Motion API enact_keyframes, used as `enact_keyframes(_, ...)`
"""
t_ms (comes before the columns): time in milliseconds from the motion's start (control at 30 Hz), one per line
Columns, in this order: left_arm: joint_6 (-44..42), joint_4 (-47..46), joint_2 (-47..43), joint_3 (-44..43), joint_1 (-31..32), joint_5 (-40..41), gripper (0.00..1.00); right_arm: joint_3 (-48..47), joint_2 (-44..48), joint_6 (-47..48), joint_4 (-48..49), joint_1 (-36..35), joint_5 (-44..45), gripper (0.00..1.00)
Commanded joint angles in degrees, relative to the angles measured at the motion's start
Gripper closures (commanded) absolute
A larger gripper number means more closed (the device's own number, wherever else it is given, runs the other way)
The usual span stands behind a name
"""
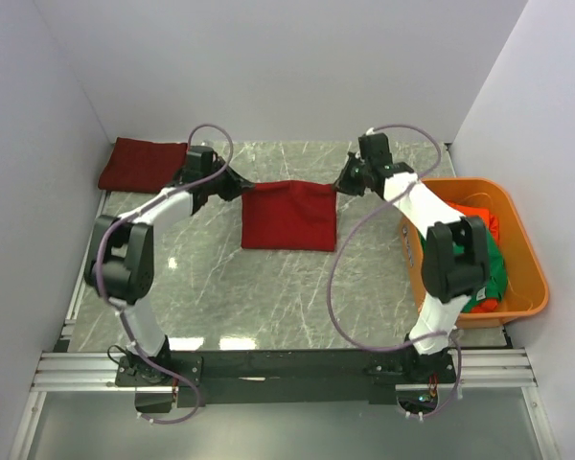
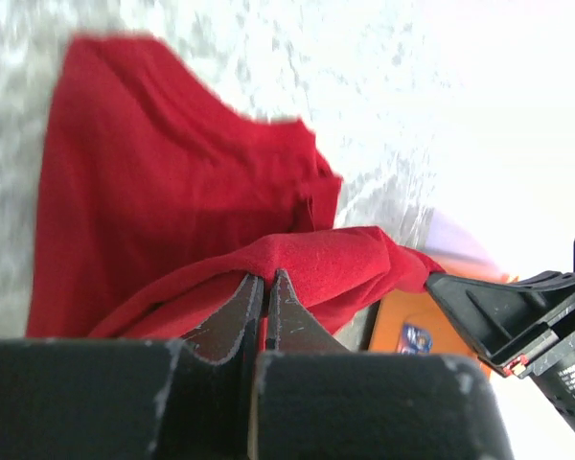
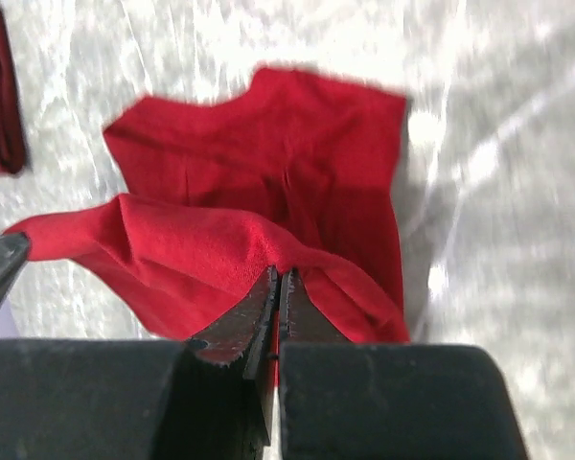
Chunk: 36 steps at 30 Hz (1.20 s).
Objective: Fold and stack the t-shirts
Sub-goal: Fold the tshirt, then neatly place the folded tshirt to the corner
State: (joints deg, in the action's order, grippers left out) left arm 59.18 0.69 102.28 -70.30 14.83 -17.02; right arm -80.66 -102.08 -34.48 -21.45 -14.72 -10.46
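The crimson t-shirt (image 1: 289,215) I'm working on sits over the far middle of the tabletop (image 1: 268,297). Its near edge is lifted and stretched left to right, and the rest lies on the marble beneath and beyond it. My left pincer (image 1: 232,180) is pressed together on the left end of that edge and my right pincer (image 1: 345,184) on the right end — each wrist view shows fingertips closed with red cloth bunched between them. So the held edge runs straight from one pincer to the other, each arm near its own corner, with the body of the shirt reaching past both on the far side. I judge the coming fold turns on moving that edge evenly. Only the overhead shows the whole orange tub (image 1: 532,287) at right holding a green shirt (image 1: 487,273) and an orange-red one (image 1: 479,216), and the folded dark red shirt (image 1: 142,164) whole at far left — the right wrist catches just its edge.
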Motion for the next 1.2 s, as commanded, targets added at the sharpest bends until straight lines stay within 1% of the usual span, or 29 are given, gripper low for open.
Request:
enact_keyframes(0, -0.6, -2.1, 5.5, -7.4, -2.3, -4.0, 0.99, -8.3, -5.6, 1.4, -0.4, 2.3, -3.2, 1.0)
enact_keyframes(67, -0.9, -1.5, 8.3, -12.0, -3.3, -4.9, 0.99, -13.9, -10.2, 1.8, -1.7, 3.4, -4.0, 1.0)
enact_keyframes(133, -1.5, -0.9, 12.5, -15.3, -3.9, -6.0, 0.99, -17.5, -13.4, 2.6, -2.8, 3.8, -4.9, 1.0)
enact_keyframes(167, -1.6, -0.9, 13.7, -17.3, -4.6, -6.5, 0.99, -21.0, -16.7, 2.7, -3.2, 4.3, -5.5, 1.0)
enact_keyframes(233, -1.3, -1.4, 17.1, -18.7, -5.2, -8.3, 0.99, -24.5, -20.1, 3.5, -4.6, 4.9, -7.0, 0.89)
enact_keyframes(267, -1.2, -2.5, 18.6, -19.3, -5.9, -8.7, 0.98, -27.2, -22.7, 3.7, -4.7, 5.1, -7.2, 0.81)
enact_keyframes(300, -0.9, -3.4, 19.2, -19.3, -6.3, -9.0, 0.93, -28.5, -23.9, 4.3, -4.7, 5.1, -7.0, 0.6)
enact_keyframes(333, -0.7, -4.5, 19.5, -19.1, -6.7, -9.4, 0.85, -29.9, -24.9, 4.6, -5.2, 5.2, -6.8, 0.52)
enact_keyframes(367, -0.6, -6.0, 19.5, -17.4, -7.5, -9.7, 0.64, -32.0, -26.5, 4.9, -5.5, 5.5, -6.6, 0.48)
enact_keyframes(400, -0.6, -10.8, 19.1, -16.4, -8.1, -9.8, 0.54, -32.7, -26.9, 5.3, -6.3, 5.8, -6.3, 0.42)
enact_keyframes(433, -0.7, -12.4, 18.7, -15.5, -8.8, -10.2, 0.33, -33.1, -26.9, 5.3, -6.6, 5.8, -5.8, 0.39)
enact_keyframes(467, -1.9, -13.6, 18.1, -14.4, -10.2, -11.2, 0.24, -32.3, -26.1, 5.5, -6.5, 5.8, -4.4, 0.37)
enact_keyframes(533, -3.4, -11.9, 17.6, -14.4, -11.4, -11.5, 0.21, -30.6, -23.5, 5.7, -6.1, 5.7, -3.9, 0.37)
enact_keyframes(567, -5.2, -11.2, 16.6, -14.0, -11.9, -10.4, 0.2, -27.9, -22.4, 5.7, -5.7, 5.7, -3.3, 0.36)
enact_keyframes(600, -6.3, -7.5, 16.4, -14.1, -11.9, -9.4, 0.2, -26.5, -21.3, 5.7, -5.1, 5.4, -3.0, 0.36)
enact_keyframes(633, -7.4, -5.8, 16.3, -14.5, -11.8, -8.4, 0.2, -24.8, -19.1, 5.7, -4.8, 5.2, -2.6, 0.37)
enact_keyframes(700, -9.4, -4.4, 16.8, -14.5, -11.6, -8.7, 0.22, -18.5, -16.6, 5.2, -1.9, 4.7, -2.8, 0.37)
enact_keyframes(767, -11.8, 0.8, 17.9, -15.3, -11.0, -8.5, 0.26, -12.8, -13.4, 4.3, -0.3, 4.1, -3.1, 0.37)
enact_keyframes(833, -13.2, 4.2, 18.3, -15.0, -10.5, -7.2, 0.28, -9.7, -10.8, 4.1, 1.4, 3.1, -3.3, 0.37)
enact_keyframes(867, -14.7, 4.5, 18.3, -14.7, -9.9, -6.8, 0.29, -6.8, -9.9, 3.7, 2.6, 2.9, -3.3, 0.38)
enact_keyframes(933, -16.2, 5.8, 18.6, -14.6, -9.1, -6.5, 0.29, -4.0, -8.1, 3.3, 4.0, 2.4, -3.2, 0.38)
enact_keyframes(967, -17.7, 8.3, 19.5, -16.0, -8.4, -6.1, 0.28, -1.7, -6.6, 2.8, 4.6, 2.1, -3.4, 0.38)
enact_keyframes(1100, -19.4, 10.8, 20.5, -16.8, -7.3, -5.3, 0.26, 2.7, -3.3, 2.7, 6.4, 0.8, -3.0, 0.38)
enact_keyframes(1167, -20.3, 12.3, 21.0, -17.3, -6.6, -2.9, 0.25, 4.9, -1.7, 2.4, 6.9, 0.6, -3.0, 0.38)
